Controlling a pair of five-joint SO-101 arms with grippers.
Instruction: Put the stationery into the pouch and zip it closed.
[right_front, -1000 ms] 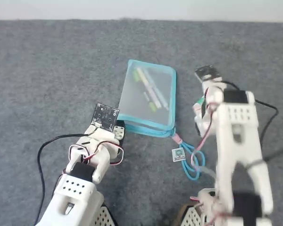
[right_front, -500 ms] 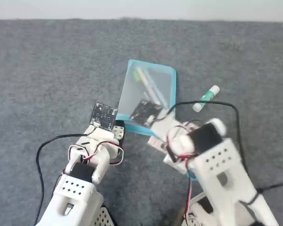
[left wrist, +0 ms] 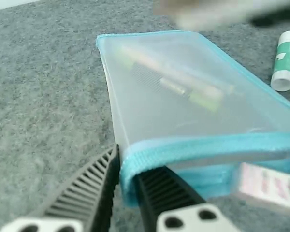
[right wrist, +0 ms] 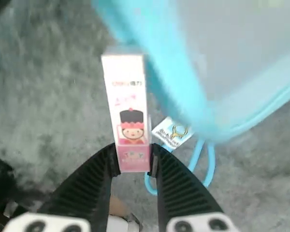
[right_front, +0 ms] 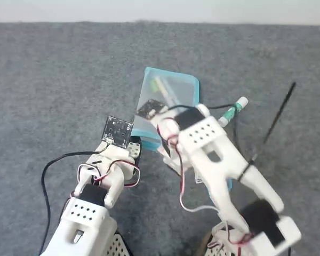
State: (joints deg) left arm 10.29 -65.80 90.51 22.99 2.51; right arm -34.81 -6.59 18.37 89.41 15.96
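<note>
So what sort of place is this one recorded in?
Probably a tabletop robot workbench. A grey felt-like mat covers the surface, and stationery is laid out: a translucent pouch gripped by the left claw, a pink box in the right claw, a glue stick beside the pouch.

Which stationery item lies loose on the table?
The green-and-white glue stick, beside the pouch; the pens are inside it, and the pink box is in the right gripper.

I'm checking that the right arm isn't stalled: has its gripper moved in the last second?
Yes. The right gripper, holding a pink box, swung leftward, from right of the pouch to its near edge.
</note>
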